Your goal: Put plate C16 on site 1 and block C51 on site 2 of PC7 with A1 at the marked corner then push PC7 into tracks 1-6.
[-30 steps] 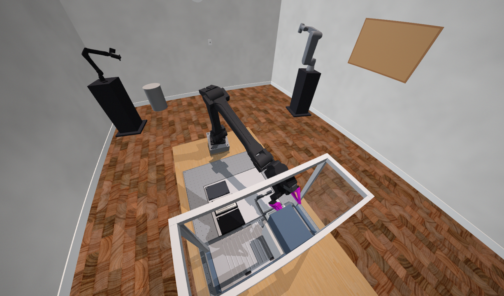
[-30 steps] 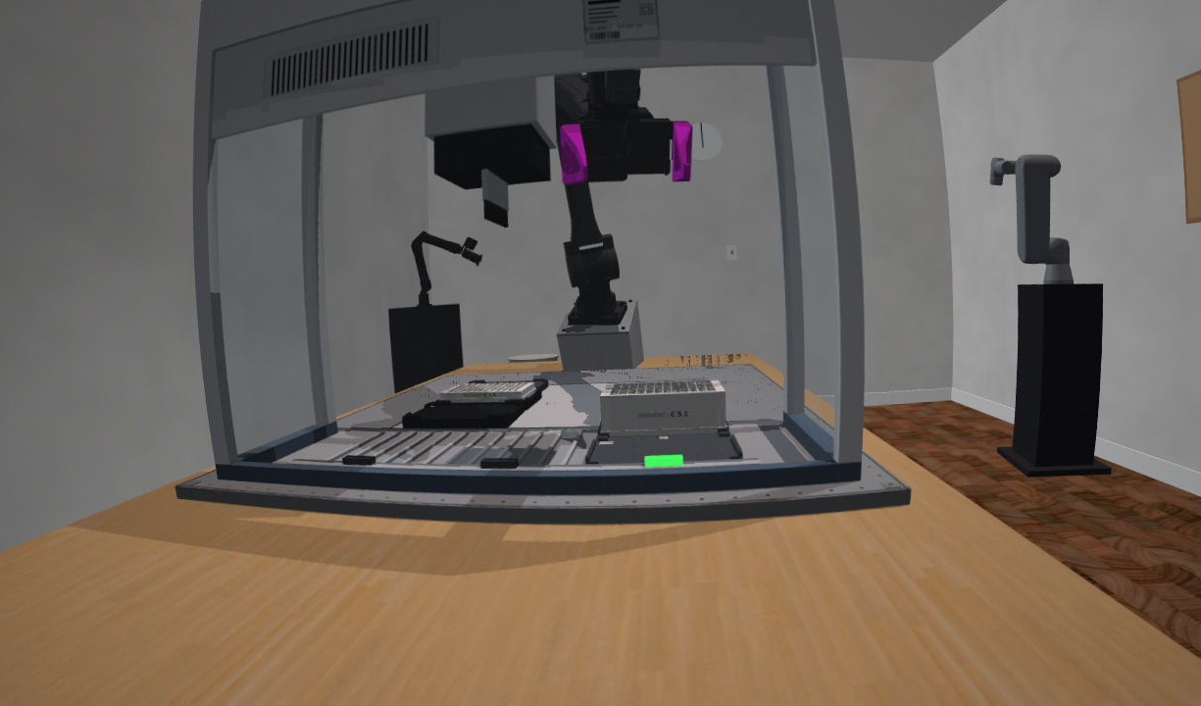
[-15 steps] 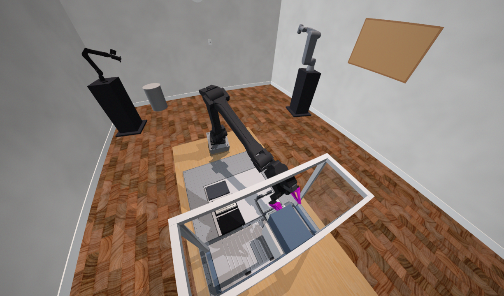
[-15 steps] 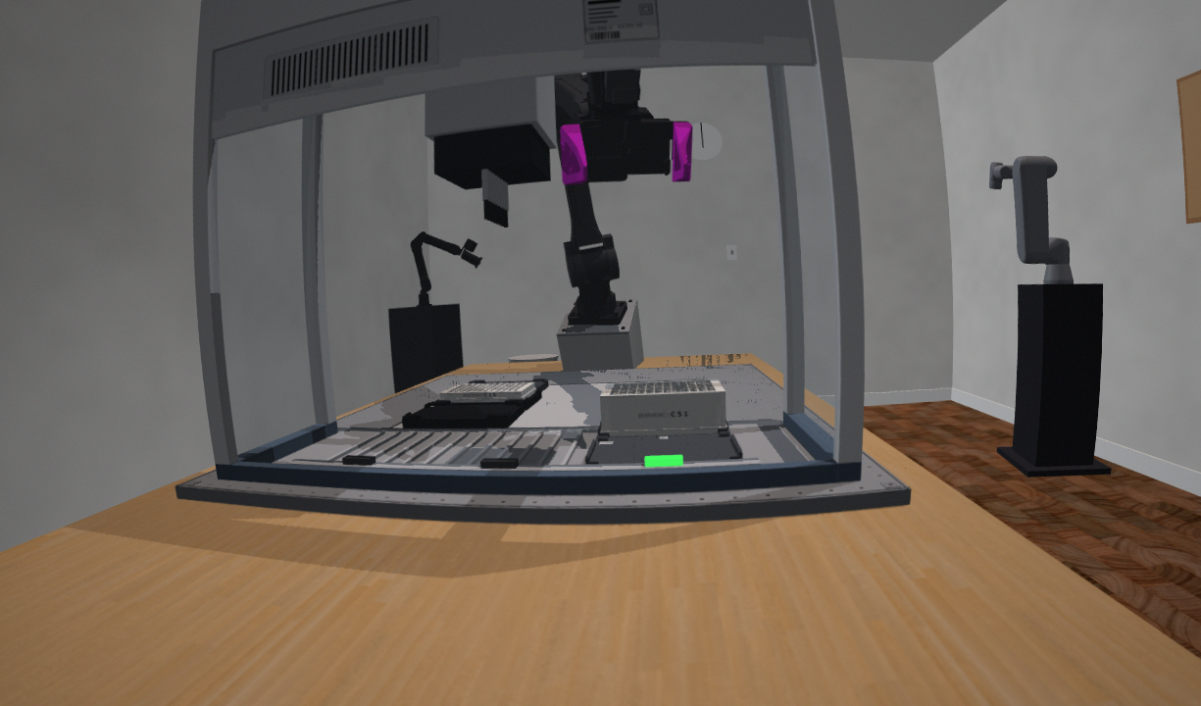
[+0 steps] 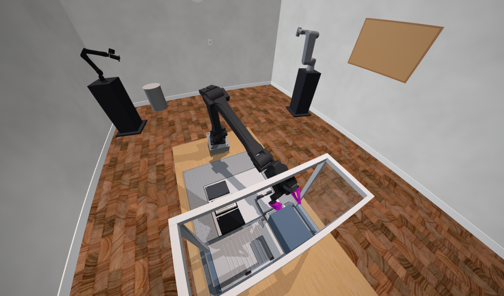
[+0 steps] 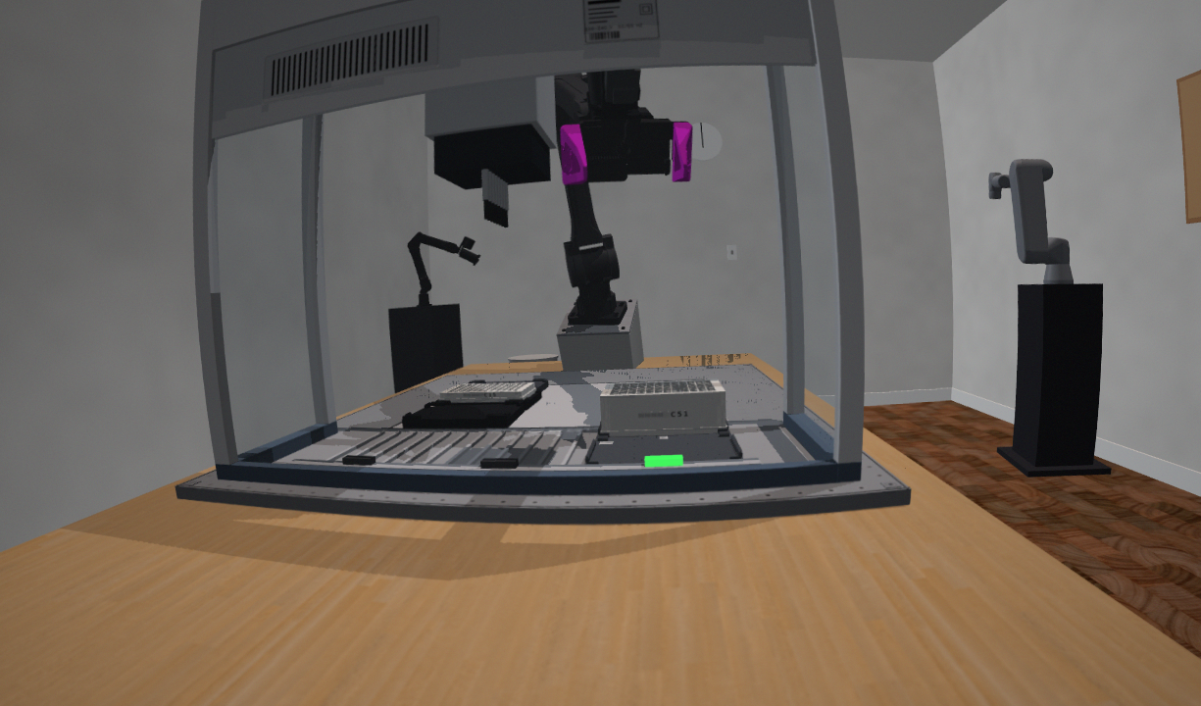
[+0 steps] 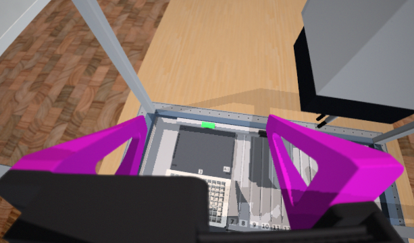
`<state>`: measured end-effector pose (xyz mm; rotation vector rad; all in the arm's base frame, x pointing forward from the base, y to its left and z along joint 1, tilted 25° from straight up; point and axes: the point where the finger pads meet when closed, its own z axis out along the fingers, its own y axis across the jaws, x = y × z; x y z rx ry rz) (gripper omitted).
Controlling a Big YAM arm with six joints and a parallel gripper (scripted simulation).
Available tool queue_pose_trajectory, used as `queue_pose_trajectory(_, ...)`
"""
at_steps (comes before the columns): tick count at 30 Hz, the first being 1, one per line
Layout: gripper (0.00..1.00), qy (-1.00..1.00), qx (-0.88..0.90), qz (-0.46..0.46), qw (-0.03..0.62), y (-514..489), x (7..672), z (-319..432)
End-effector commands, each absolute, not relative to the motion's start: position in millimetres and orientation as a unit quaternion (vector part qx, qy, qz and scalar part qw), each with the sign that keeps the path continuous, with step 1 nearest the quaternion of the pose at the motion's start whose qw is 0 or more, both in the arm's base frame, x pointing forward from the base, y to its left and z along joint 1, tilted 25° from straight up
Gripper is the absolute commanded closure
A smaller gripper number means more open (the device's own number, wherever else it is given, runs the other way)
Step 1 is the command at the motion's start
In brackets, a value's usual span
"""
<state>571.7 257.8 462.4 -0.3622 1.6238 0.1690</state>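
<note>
My gripper (image 6: 626, 153) is open and empty, high above the deck under the instrument's frame; it also shows in the overhead view (image 5: 286, 201) and in the wrist view (image 7: 207, 119). The carrier PC7 (image 6: 663, 445) lies in the rails at the right. A green lamp (image 6: 663, 460) is lit at its site 3 end, and it also shows in the wrist view (image 7: 208, 125). The pale deep-well block C51 (image 6: 663, 403) sits flat on the carrier. In the wrist view the block (image 7: 217, 199) lies in front of the empty dark site 3 (image 7: 203, 150). Site 1 is hidden. A 96-well plate (image 6: 490, 390) sits on a black nest at the left.
The grey instrument head (image 6: 485, 131) hangs just left of my gripper, and it also shows in the wrist view (image 7: 362, 57). Frame posts (image 6: 792, 245) stand at the corners. Empty ribbed tracks (image 6: 464, 443) lie left of the carrier. Dark nests (image 5: 216, 190) stand beside the apron.
</note>
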Motion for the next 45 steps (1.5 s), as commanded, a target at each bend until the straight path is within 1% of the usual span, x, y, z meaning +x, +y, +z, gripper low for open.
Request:
queue_pose_trajectory(1, 0.00, 0.702, -0.154, 0.079, 0.690, 254, 568, 496)
queue_pose_trajectory(18, 0.00, 0.702, -0.154, 0.079, 0.690, 254, 568, 496)
queue_pose_trajectory(19, 0.00, 0.711, -0.155, 0.071, 0.682, 244, 559, 483)
queue_pose_trajectory(21, 0.00, 0.700, -0.158, 0.081, 0.692, 255, 547, 487)
queue_pose_trajectory(28, 0.00, 0.700, -0.156, 0.083, 0.691, 253, 530, 477)
queue_pose_trajectory(29, 0.00, 0.680, -0.148, 0.090, 0.712, 253, 527, 514)
queue_pose_trajectory(30, 0.00, 0.701, -0.155, 0.084, 0.691, 252, 523, 473)
queue_pose_trajectory(45, 0.00, 0.703, -0.153, 0.086, 0.689, 246, 478, 448)
